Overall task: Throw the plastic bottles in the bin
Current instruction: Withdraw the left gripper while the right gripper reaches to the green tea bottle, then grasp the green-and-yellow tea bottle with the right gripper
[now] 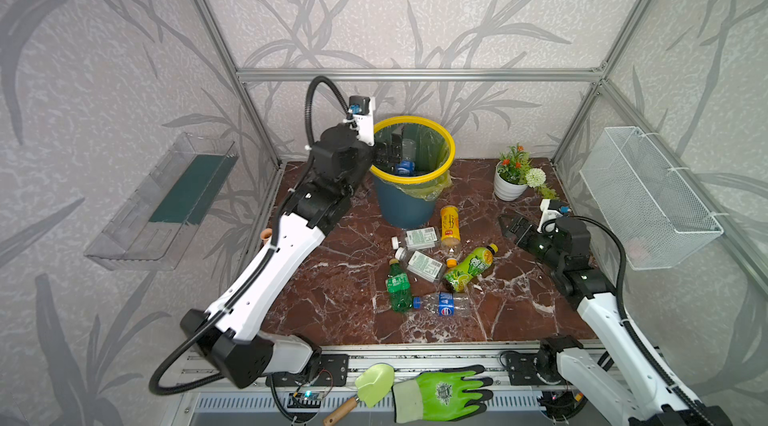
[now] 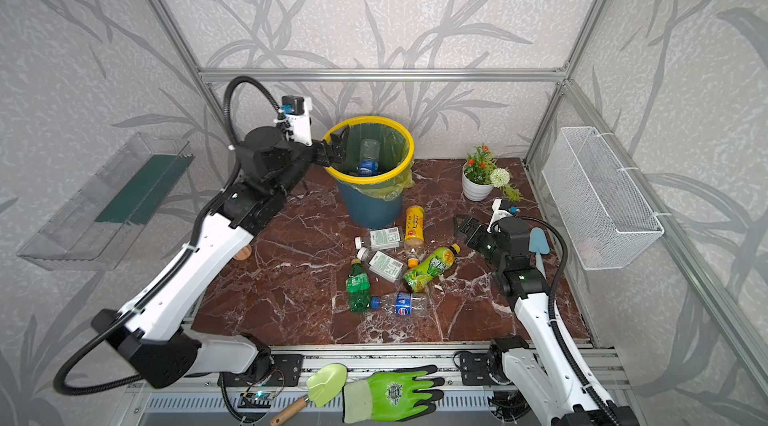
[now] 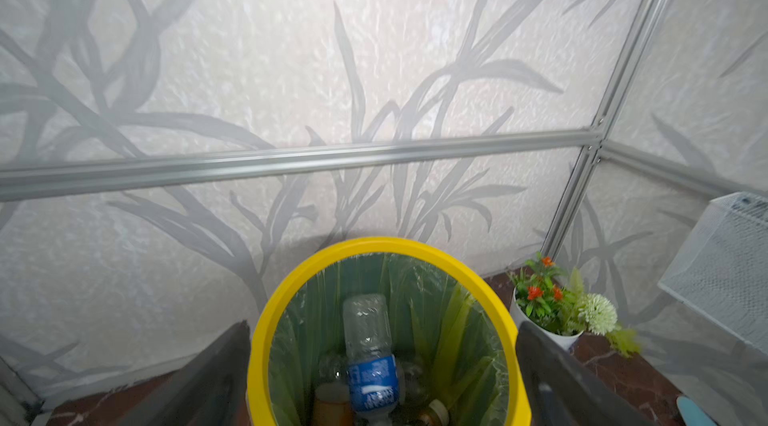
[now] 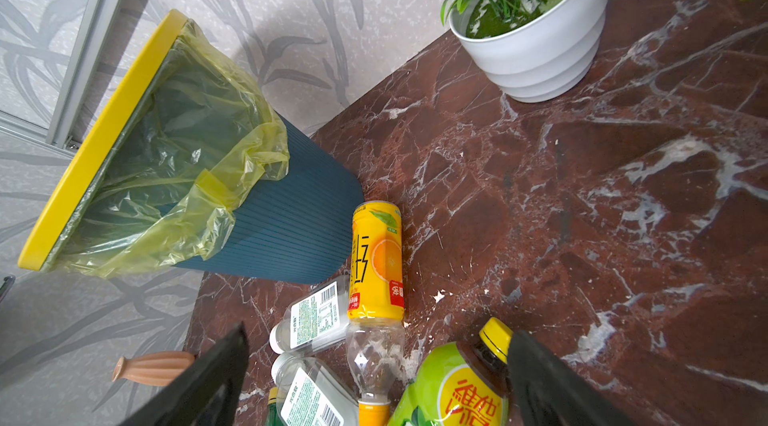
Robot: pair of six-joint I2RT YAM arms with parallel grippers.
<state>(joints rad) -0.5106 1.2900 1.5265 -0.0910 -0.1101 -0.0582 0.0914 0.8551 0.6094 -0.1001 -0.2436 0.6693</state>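
Falling into bin [image 3: 374,243]: blue-labelled bottle [image 3: 371,366] | left gripper [image 1: 392,148] spread | right gripper [image 1: 504,227] spread

Round dark blue plastic bin [image 1: 399,208], yellow rim, green liner: upright, mouth beneath left gripper [image 1: 392,148]. Inside, below it: clear blue-labelled bottle [image 3: 370,361], base uppermost, above others. Ahead of right gripper [image 1: 509,225], lying flat: yellow bottle [image 1: 449,226], white-labelled flat bottle [image 1: 419,238], twin white-labelled bottle [image 1: 422,265], lime-labelled bottle [image 1: 471,268]. Farther off: green bottle [image 1: 398,287], second clear blue-labelled bottle [image 1: 442,304].
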